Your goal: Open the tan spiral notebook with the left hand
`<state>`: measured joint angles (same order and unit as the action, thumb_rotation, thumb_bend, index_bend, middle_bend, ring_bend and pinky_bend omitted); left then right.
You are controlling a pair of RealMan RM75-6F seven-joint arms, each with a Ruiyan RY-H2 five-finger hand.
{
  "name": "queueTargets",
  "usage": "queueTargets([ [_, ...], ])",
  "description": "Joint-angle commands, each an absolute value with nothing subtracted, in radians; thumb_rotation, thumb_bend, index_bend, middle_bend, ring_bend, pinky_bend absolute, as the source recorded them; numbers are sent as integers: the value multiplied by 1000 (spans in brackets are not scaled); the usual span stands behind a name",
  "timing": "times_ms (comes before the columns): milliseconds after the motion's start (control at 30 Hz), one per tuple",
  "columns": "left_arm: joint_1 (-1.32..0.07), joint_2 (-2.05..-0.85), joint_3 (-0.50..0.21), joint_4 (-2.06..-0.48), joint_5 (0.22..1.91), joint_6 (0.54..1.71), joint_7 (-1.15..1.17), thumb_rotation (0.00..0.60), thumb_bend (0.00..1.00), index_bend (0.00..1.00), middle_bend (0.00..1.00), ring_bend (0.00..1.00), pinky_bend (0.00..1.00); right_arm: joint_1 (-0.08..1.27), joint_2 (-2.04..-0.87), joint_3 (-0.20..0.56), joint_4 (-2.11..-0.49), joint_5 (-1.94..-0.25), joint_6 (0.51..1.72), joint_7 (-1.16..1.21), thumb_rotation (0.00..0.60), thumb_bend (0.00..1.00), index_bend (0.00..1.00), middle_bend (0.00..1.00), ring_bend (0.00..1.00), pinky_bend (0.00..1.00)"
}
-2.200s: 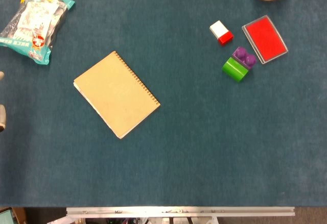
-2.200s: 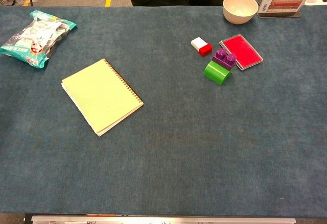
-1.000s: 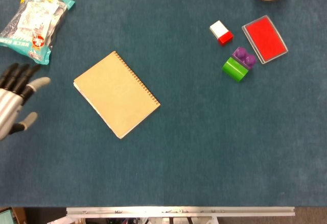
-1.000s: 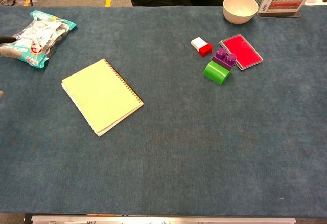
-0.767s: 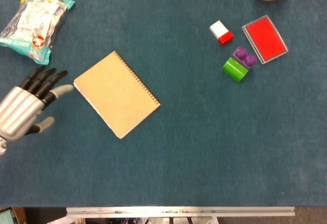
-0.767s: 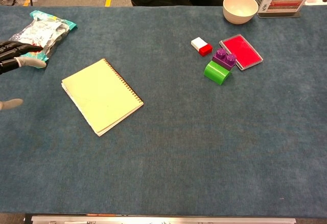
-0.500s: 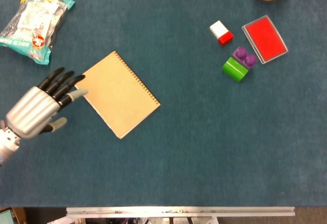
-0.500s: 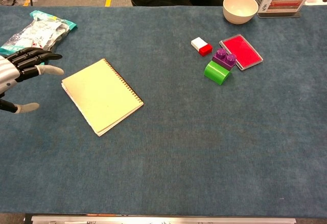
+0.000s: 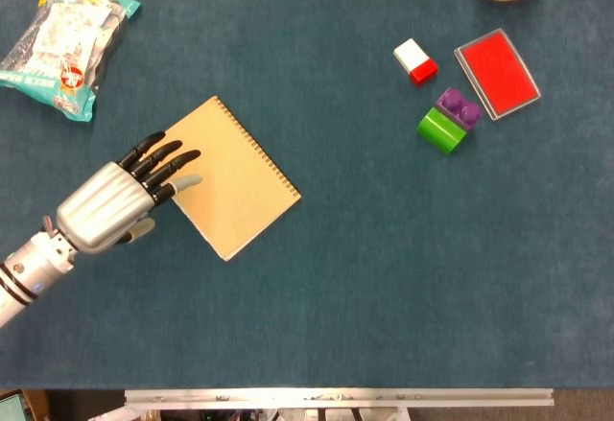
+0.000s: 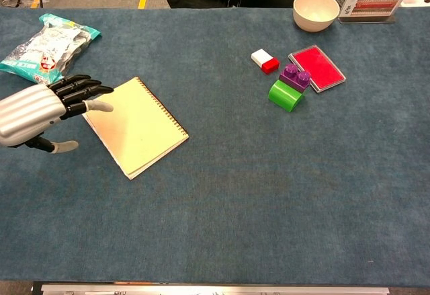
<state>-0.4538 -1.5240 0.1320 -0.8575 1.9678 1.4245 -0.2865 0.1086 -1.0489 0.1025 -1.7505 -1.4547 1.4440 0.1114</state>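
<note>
Left hand (image 9: 107,205) over notebook (image 9: 230,181), fingers spread, holding nothing.
Hand comes in from the table's (image 9: 345,287) near-left w/ dark fingers (image 9: 163,164) fanned out above the notebook's left corner; can't tell if they touch the cover. Notebook lies shut & flat, left of centre, turned at an angle, spiral along its far-right edge. Right hand not seen in either view. Further back on the right: green block (image 9: 441,130) w/ purple block (image 9: 459,106) touching it, red-white block (image 9: 415,60) just beyond, red tray (image 9: 496,72) beside them. Snack bag (image 9: 65,39) at far left, white bowl (image 10: 316,10) at far right edge.
</note>
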Motion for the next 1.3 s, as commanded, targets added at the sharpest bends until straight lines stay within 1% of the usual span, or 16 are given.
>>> queueTargets([
  [33, -461, -1557, 140, -814, 1953, 1415, -287, 600, 193, 176, 58, 16, 0, 106, -1049, 102, -1750, -1452, 1446, 111, 600, 531, 382, 369, 277, 367],
  [233, -470, -1608, 150, -752, 1925, 1385, -292, 600, 193, 177, 58, 17, 0, 104, -1051, 100, -1745, -1450, 1445, 114, 600, 531, 381, 369, 277, 367],
  [700, -490, -1679, 167, -681, 1876, 1342, -319, 600, 194, 176, 61, 17, 0, 96, -1050, 100, -1733, -1442, 1450, 124, 600, 532, 382, 369, 277, 368],
  [1300, -513, -1724, 176, -654, 1846, 1351, -344, 600, 194, 177, 62, 17, 0, 87, -1053, 105, -1727, -1436, 1462, 126, 600, 531, 382, 369, 277, 367],
])
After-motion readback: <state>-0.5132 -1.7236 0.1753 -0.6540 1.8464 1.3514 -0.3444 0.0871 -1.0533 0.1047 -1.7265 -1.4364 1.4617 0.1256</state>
